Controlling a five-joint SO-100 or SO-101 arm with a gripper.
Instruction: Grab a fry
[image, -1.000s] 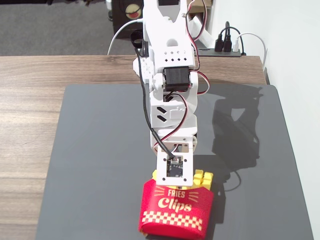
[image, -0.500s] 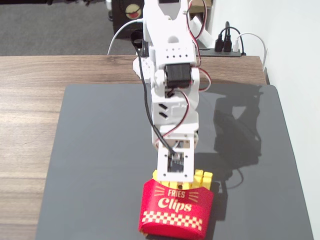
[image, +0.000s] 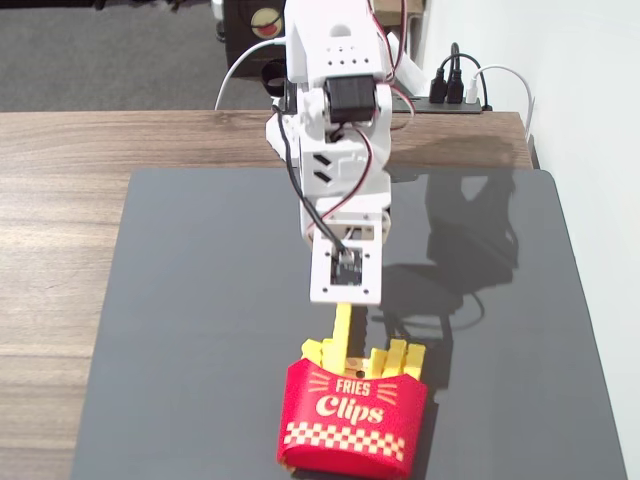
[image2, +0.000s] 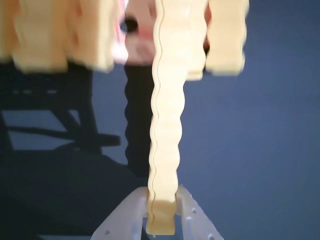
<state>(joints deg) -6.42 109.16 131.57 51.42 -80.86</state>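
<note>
In the fixed view, a white robot arm (image: 335, 150) reaches down over a dark grey mat (image: 200, 330) that lies on a wooden tabletop (image: 60, 220). Near the front edge of the mat stands a red carton (image: 350, 420) with the words "FRIES Clips" on it. Short yellow sticks (image: 395, 358) poke out of its top. One yellow stick, the fry (image: 342, 335), rises higher than the others, from the carton straight up to the bottom of the arm's white end piece. The arm hides the tips of the gripper here. The wrist view is a bit blurry, but it shows the fry (image2: 167, 125) up close, pale yellow with wavy, notched sides. It runs from the bunch of other sticks at the top of the picture down to the bottom. There, the two white fingers (image2: 187, 212) sit on either side of its end and press against it, so the gripper (image2: 161, 215) is closed narrow and is holding the fry. The far end of the fry is still among the other sticks by the carton. Black wires (image: 455, 85) lie behind the tabletop, next to a white wall (image: 590, 150).
</note>
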